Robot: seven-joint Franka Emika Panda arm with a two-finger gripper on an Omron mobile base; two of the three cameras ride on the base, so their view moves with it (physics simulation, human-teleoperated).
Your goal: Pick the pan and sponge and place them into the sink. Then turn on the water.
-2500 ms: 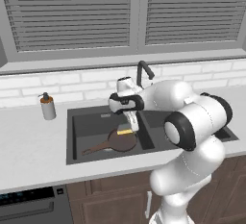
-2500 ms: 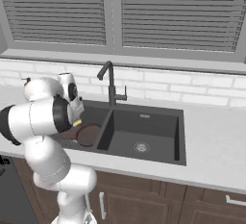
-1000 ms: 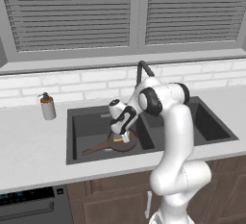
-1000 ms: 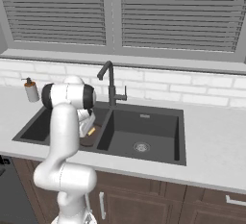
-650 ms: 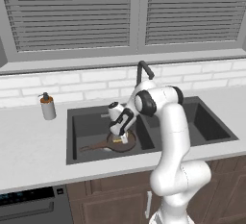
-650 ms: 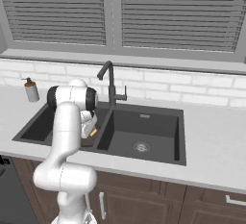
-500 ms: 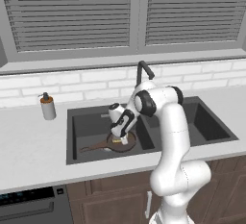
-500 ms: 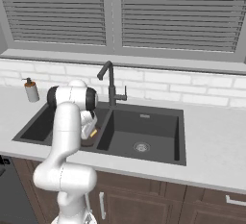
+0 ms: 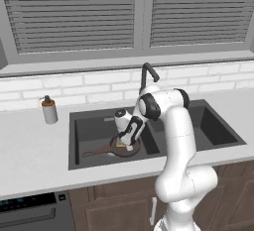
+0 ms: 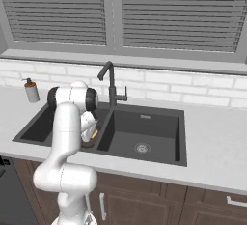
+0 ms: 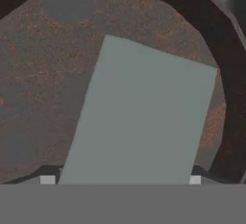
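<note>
With jaws spread wide, the gripper (image 9: 125,143) straddles the soft, light sponge (image 11: 139,117), lying flat in the pan (image 11: 43,74); its long edges look best to pinch.

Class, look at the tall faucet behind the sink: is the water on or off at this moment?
Off. No blue stream falls from the faucet spout in either base view, and the sink basin beneath looks dry.

No readable text, labels or numbers, views perhaps too coarse
</note>
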